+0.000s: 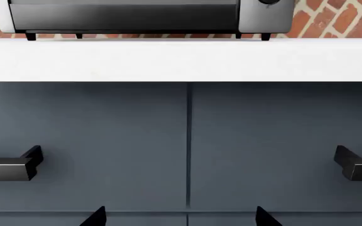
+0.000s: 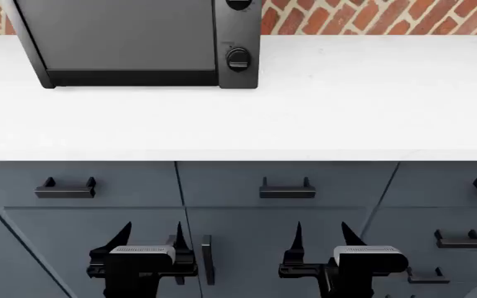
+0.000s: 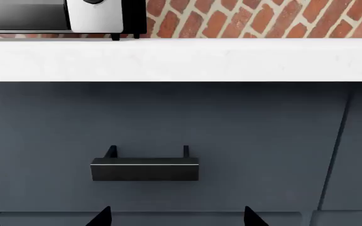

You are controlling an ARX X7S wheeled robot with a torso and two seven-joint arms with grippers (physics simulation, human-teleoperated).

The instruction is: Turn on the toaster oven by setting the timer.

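No text, number or brand can be read anywhere. On the toaster oven (image 2: 131, 43), a tiny pale mark sits just above the timer (image 2: 238, 58) in the head view, but it is too small to make out.

Toaster oven (image 2: 131, 40) at the back left of the counter (image 2: 322, 112), against the brick wall (image 2: 387, 15), with the timer (image 2: 238, 58) on its right-hand panel, below another knob (image 2: 238, 3). Drawer fronts with handles (image 2: 287, 189) under the counter's front edge. Left gripper (image 2: 149, 239) and right gripper (image 2: 320, 238) side by side low before those drawers, well apart from the oven.
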